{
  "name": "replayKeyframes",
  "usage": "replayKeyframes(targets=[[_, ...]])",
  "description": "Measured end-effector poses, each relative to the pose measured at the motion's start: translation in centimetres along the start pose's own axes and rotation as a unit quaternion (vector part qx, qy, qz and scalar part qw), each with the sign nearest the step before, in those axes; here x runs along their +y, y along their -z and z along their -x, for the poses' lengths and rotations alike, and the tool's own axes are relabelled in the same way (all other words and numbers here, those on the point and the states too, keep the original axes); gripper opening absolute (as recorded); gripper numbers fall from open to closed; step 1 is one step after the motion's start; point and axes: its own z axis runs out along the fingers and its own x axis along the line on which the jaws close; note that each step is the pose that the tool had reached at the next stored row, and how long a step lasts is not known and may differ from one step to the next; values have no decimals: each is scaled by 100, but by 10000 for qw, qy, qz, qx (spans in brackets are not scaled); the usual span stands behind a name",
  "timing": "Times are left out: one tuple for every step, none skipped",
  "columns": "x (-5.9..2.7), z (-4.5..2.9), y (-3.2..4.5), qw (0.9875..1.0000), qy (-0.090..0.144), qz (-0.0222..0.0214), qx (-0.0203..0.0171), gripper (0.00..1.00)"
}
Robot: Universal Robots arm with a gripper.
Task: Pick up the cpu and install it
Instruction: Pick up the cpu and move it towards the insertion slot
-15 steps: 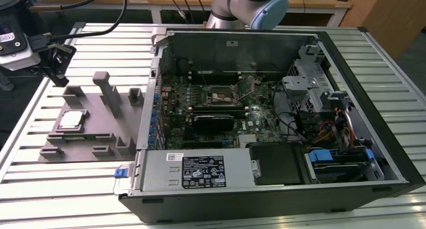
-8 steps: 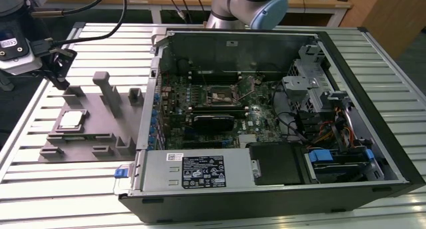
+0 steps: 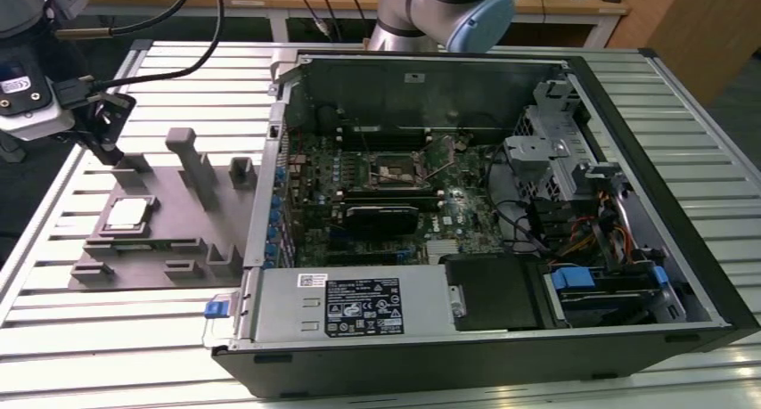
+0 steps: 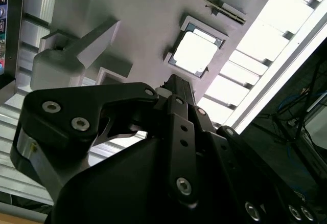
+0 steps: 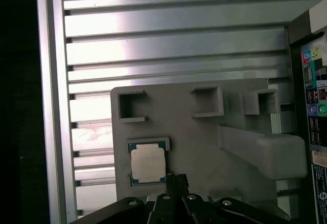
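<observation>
The cpu [image 3: 125, 215] is a small square chip with a silvery top. It lies flat in a recess of the grey holder plate [image 3: 167, 240] at the exterior view's left. My gripper [image 3: 105, 151] hangs above the plate's far end, a short way beyond the chip and not touching it. In both wrist views the black fingers come together into one narrow tip [image 4: 173, 83] [image 5: 176, 179], shut with nothing between them. The cpu [image 4: 196, 50] [image 5: 148, 163] sits just ahead of that tip. The motherboard socket [image 3: 395, 170] lies inside the open computer case.
The open computer case [image 3: 666, 159] takes up the middle and the exterior view's right of the slatted metal table [image 3: 71, 329]. Upright grey holder blocks [image 3: 191, 164] rise from the plate between the cpu and the case wall. Cables trail behind my arm.
</observation>
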Motion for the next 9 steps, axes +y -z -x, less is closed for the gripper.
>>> replayKeyframes(targets=[[-1,-5,-8,10000,0,0,0,11],[-1,-10,-15,10000,0,0,0,11],[-2,-15,-23,10000,0,0,0,11],[-3,-21,-32,10000,0,0,0,11],[-4,-26,-40,10000,0,0,-1,11],[-5,-31,-47,10000,0,0,0,11],[-6,-34,-55,10000,0,1,-1,11],[-7,-38,-62,10000,0,0,0,11],[-7,-42,-70,10000,0,0,-1,11]])
